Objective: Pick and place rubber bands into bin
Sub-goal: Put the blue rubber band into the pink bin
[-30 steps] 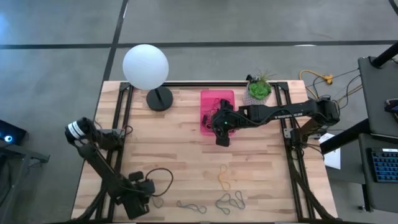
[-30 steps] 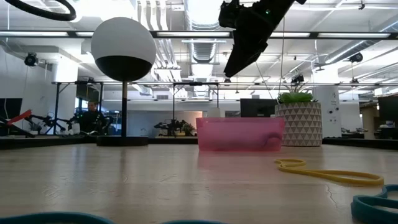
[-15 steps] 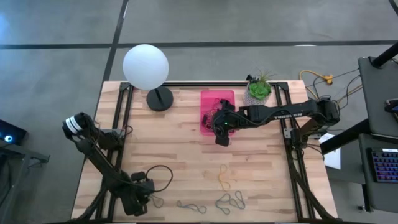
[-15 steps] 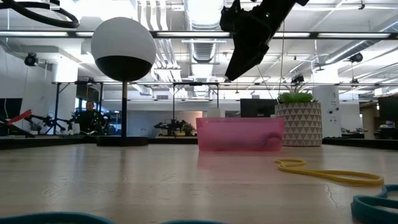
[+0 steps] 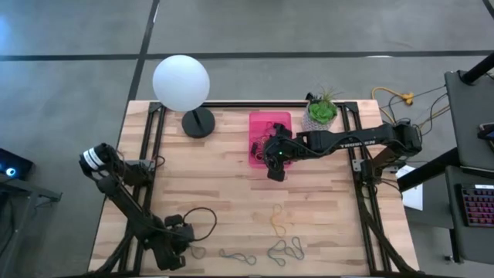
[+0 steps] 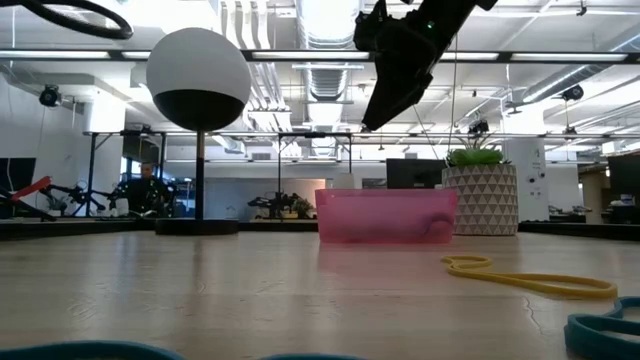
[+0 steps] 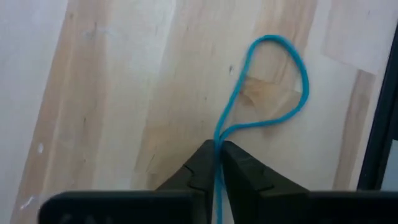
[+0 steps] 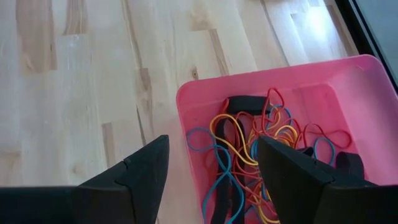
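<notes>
Near the table's near-left corner, my left gripper [image 5: 185,245] [image 7: 218,163] points steeply down and is shut on a blue rubber band [image 7: 273,81]. My right gripper [image 5: 275,165] [image 8: 211,177] [image 6: 385,100] hangs open above the near end of the pink bin [image 5: 270,123] [image 8: 348,87] [image 6: 385,215], touching nothing. Several coloured rubber bands [image 8: 249,143] lie in the bin. Loose bands lie flat on the wood: a yellow one [image 5: 278,222] [image 6: 520,278] and grey-green ones [image 5: 285,249] [image 5: 235,255]. My left gripper pinches the blue band between its two fingertips where its strands cross [image 7: 218,144], at the near end of its loop. The fingers come from above, pointing steeply down. The loop [image 7: 292,68] lies flat on the wood beyond the fingertips.
A lamp with a white globe [image 5: 181,83] and a black base [image 5: 198,122] stands at the far left. A potted plant [image 5: 322,110] stands to the right of the bin. Bare wood lies in the middle.
My left gripper has sunk toward the table at the near-left corner. My right arm has kept still above the bin.
</notes>
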You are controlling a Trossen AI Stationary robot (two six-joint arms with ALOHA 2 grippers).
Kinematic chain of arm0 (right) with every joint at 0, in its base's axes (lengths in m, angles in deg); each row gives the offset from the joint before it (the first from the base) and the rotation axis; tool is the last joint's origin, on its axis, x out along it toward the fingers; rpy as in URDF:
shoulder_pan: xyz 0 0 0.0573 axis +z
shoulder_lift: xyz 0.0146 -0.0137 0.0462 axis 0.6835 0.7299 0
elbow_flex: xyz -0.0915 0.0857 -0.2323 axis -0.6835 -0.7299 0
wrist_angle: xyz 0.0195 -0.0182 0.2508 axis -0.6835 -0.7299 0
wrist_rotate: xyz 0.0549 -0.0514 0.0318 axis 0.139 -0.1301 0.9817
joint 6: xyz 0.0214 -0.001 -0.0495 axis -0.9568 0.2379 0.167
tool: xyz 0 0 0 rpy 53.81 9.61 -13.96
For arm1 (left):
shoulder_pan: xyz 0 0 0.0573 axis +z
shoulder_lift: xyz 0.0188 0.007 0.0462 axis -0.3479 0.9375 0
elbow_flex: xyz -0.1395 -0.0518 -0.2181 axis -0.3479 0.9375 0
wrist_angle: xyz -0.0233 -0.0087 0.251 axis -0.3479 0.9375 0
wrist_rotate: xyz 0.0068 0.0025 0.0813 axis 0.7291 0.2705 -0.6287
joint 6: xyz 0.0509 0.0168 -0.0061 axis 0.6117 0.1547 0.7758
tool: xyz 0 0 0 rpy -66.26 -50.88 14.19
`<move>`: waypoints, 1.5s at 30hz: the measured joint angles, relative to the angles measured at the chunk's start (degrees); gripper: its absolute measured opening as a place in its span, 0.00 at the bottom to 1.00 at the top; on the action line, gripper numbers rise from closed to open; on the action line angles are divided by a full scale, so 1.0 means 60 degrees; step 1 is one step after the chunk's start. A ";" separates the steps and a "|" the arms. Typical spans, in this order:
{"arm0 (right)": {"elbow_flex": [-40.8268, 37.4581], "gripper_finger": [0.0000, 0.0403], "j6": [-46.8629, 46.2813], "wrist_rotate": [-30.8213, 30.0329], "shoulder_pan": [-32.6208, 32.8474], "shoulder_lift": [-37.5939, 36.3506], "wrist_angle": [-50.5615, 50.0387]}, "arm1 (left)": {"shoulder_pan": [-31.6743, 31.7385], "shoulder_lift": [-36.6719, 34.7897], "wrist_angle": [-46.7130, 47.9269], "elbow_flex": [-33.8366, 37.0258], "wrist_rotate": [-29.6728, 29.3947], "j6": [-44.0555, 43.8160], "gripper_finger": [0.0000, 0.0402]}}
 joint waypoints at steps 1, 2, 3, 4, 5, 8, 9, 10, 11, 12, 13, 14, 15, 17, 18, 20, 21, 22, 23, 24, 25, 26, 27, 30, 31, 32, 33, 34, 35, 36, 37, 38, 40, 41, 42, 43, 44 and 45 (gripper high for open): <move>0.0000 0.57 -0.0002 0.0000 0.0000 0.0000 -0.0003 | 0.0000 0.0007 -0.0026 0.0005 0.0020 -0.0004 0.03; 0.0000 0.57 -0.0001 0.0000 0.0002 0.0000 -0.0004 | 0.0004 0.0007 -0.0027 -0.0007 0.0034 -0.0005 0.02; 0.0000 0.56 0.0001 0.0000 0.0003 0.0000 0.0003 | 0.0019 0.0007 -0.0025 -0.0021 0.0060 -0.0005 0.01; 0.0000 0.56 -0.0002 0.0000 0.0000 0.0000 -0.0006 | 0.0035 -0.0005 -0.0019 -0.0029 0.0090 -0.0007 0.01; 0.0000 0.56 -0.0002 0.0000 0.0004 0.0000 -0.0002 | 0.0053 -0.0025 -0.0011 -0.0039 0.0129 -0.0019 0.00; 0.0000 0.56 -0.0002 -0.0004 0.0000 0.0000 -0.0002 | 0.0168 -0.0273 -0.0028 -0.0060 0.0286 -0.0005 0.00; 0.0000 0.56 -0.0002 -0.0004 0.0000 0.0000 -0.0001 | 0.0231 -0.0439 -0.0017 -0.0068 0.0365 0.0004 0.00; 0.0000 0.56 -0.0002 -0.0004 0.0000 0.0000 -0.0003 | 0.0316 -0.0646 0.0009 -0.0071 0.0398 0.0024 0.00; 0.0000 0.56 -0.0002 -0.0004 0.0000 0.0000 -0.0005 | 0.0389 -0.0929 0.0063 -0.0078 0.0401 0.0076 0.00; 0.0000 0.56 -0.0002 -0.0004 0.0000 0.0000 -0.0003 | 0.0468 -0.1217 0.0174 -0.0081 0.0408 0.0191 0.00; 0.0000 0.56 -0.0001 -0.0004 0.0000 0.0000 -0.0006 | 0.0559 -0.1507 0.0315 -0.0074 0.0359 0.0351 0.00; 0.0000 0.56 0.0001 -0.0004 0.0000 0.0000 -0.0006 | 0.0684 -0.1811 0.0601 -0.0027 0.0106 0.0576 0.00; 0.0000 0.56 -0.0002 -0.0004 0.0000 0.0000 -0.0028 | 0.0865 -0.2200 0.1003 0.0005 -0.0147 0.0779 0.00; 0.0000 0.56 -0.0001 0.0000 0.0000 0.0000 -0.0100 | 0.1195 -0.2973 0.1313 -0.0190 -0.0485 0.1236 0.00; 0.0000 0.56 -0.0002 0.0000 0.0000 0.0000 -0.0141 | 0.1373 -0.3336 0.1674 -0.0282 -0.0568 0.1556 0.00; 0.0000 0.56 -0.0001 0.0000 0.0000 -0.0004 -0.0314 | 0.1844 -0.3864 0.2722 -0.0446 -0.0624 0.2379 0.00; 0.0000 0.56 -0.0002 0.0000 0.0000 -0.0004 -0.0485 | 0.2119 -0.4068 0.3045 -0.0592 -0.0697 0.2826 0.00; 0.0000 0.56 -0.0018 0.0004 0.0004 -0.0004 -0.0674 | 0.2442 -0.4264 0.3221 -0.0790 -0.0948 0.3257 0.00; 0.0000 0.56 -0.0060 0.0002 0.0020 -0.0021 -0.0876 | 0.2813 -0.4492 0.3373 -0.0982 -0.1155 0.3748 0.00; 0.0000 0.56 -0.0114 0.0002 0.0024 -0.0046 -0.1112 | 0.3212 -0.4670 0.3505 -0.1158 -0.1289 0.4311 0.00; 0.0000 0.56 -0.0158 0.0002 0.0050 -0.0079 -0.1304 | 0.3653 -0.4761 0.3503 -0.1330 -0.1367 0.4827 0.00; 0.0000 0.56 -0.0186 0.0001 0.0079 -0.0147 -0.1445 | 0.4099 -0.4779 0.3442 -0.1547 -0.1391 0.5351 0.00; 0.0000 0.56 -0.0185 0.0000 0.0104 -0.0221 -0.1603 | 0.4543 -0.4767 0.3353 -0.1745 -0.1417 0.5904 0.00; -0.0075 0.56 -0.0191 -0.0095 0.0243 -0.0553 -0.1791 | 0.5973 -0.4507 0.2876 -0.2437 -0.1707 0.7668 0.00; -0.0156 0.56 -0.0188 -0.0234 0.0302 -0.0693 -0.1865 | 0.6426 -0.4350 0.2600 -0.2691 -0.1770 0.8188 0.00; -0.0253 0.56 -0.0228 -0.0306 0.0364 -0.0888 -0.1900 | 0.6892 -0.4166 0.2367 -0.2913 -0.1837 0.8635 0.00; -0.0382 0.56 -0.0346 -0.0398 0.0418 -0.1115 -0.1904 | 0.7376 -0.3969 0.2127 -0.3106 -0.1847 0.9065 0.00; -0.0548 0.56 -0.0493 -0.0512 0.0468 -0.1378 -0.1993 | 0.7840 -0.3708 0.1824 -0.3296 -0.1855 0.9447 0.00; -0.0723 0.56 -0.0671 -0.0583 0.0537 -0.1648 -0.2153 | 0.8278 -0.3458 0.1399 -0.3488 -0.1858 0.9778 0.00; -0.0901 0.56 -0.0924 -0.0702 0.0615 -0.1937 -0.2227 | 0.8706 -0.3223 0.1023 -0.3677 -0.1850 1.0095 0.00; -0.1103 0.56 -0.1142 -0.0790 0.0670 -0.2283 -0.2250 | 0.9120 -0.2936 0.0674 -0.3864 -0.1828 1.0370 0.00; -0.1352 0.56 -0.1362 -0.0829 0.0755 -0.2603 -0.2306 | 0.9513 -0.2635 0.0239 -0.4084 -0.1709 1.0642 0.00; -0.1806 0.56 -0.1891 -0.1012 0.0904 -0.3244 -0.2386 | 1.0157 -0.2018 -0.0613 -0.4553 -0.1197 1.1055 0.00; -0.2034 0.56 -0.2130 -0.1015 0.0957 -0.3566 -0.2355 | 1.0423 -0.1641 -0.0834 -0.4787 -0.0915 1.1201 0.00; -0.2264 0.56 -0.2376 -0.1032 0.0986 -0.3858 -0.2362 | 1.0641 -0.1277 -0.1104 -0.5041 -0.0705 1.1301 0.00; -0.2455 0.56 -0.2616 -0.1037 0.1015 -0.4103 -0.2376 | 1.0813 -0.0912 -0.1255 -0.5298 -0.0603 1.1345 0.00; -0.2634 0.56 -0.2866 -0.1039 0.1056 -0.4334 -0.2369 | 1.0940 -0.0551 -0.1205 -0.5509 -0.0598 1.1373 0.00; -0.2801 0.56 -0.3105 -0.1049 0.1085 -0.4535 -0.2363 | 1.1042 -0.0189 -0.1141 -0.5708 -0.0590 1.1372 0.00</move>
